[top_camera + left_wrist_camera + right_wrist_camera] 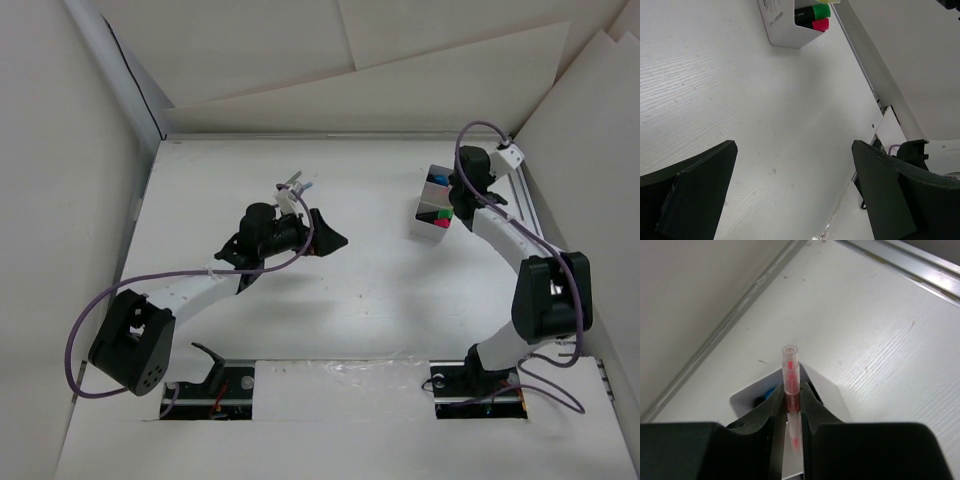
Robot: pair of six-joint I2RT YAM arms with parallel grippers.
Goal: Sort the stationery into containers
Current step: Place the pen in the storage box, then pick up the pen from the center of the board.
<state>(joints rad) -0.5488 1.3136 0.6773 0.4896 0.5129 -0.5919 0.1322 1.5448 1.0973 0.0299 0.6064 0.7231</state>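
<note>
The container [432,212], a small white divided box, stands at the back right of the table. It holds highlighters with a green end [821,11] and a pink end [821,24], and something blue [771,392]. My right gripper [463,192] hovers right over the box [747,396], shut on a thin clear pen with red ink [790,365] that points out past the fingertips. My left gripper [325,235] is at mid-table, open and empty, with bare table between its fingers [695,190]. A few blue-grey pens [298,184] lie just behind the left gripper.
An aluminium rail [530,205] runs along the table's right edge close to the box. White walls close in the table at the left [70,150] and the back. The right arm's base [910,150] shows beyond the left gripper.
</note>
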